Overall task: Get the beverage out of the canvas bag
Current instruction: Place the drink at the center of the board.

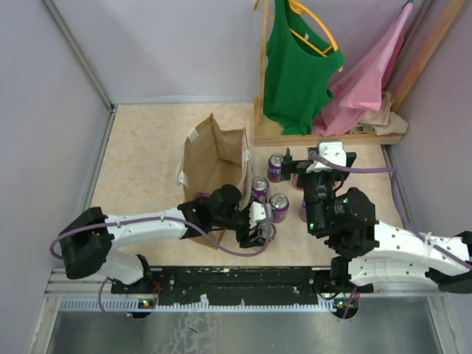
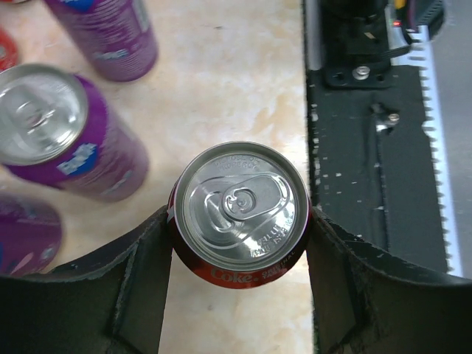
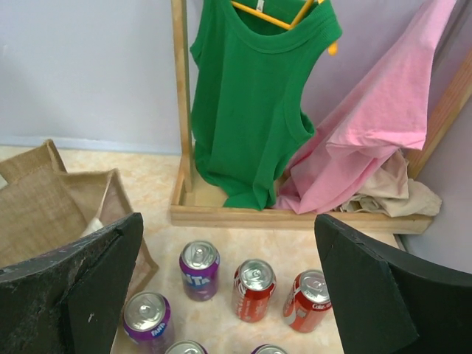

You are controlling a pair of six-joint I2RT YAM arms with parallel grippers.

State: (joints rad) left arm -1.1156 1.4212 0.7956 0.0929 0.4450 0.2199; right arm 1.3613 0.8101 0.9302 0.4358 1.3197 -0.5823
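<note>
Left gripper (image 2: 240, 240) jaws clenched on red Coke can (image 2: 240, 214), near-right of the canvas bag (image 1: 214, 158). Right gripper (image 3: 227, 247) jaws spread wide, empty. Purple can (image 3: 199, 271) beyond reads "Fanta".

Bright, even light fills every view; shadows are soft. The red can (image 2: 240, 210) glints on its lid, and the purple can (image 2: 22, 240) at the left wrist view's edge is blurred.

- We see the canvas bag (image 1: 214, 158): tan, upright, its mouth open.
- We see the beverage (image 2: 240, 214): a red Coke can, upright, sealed, outside the bag at its five o'clock.
</note>
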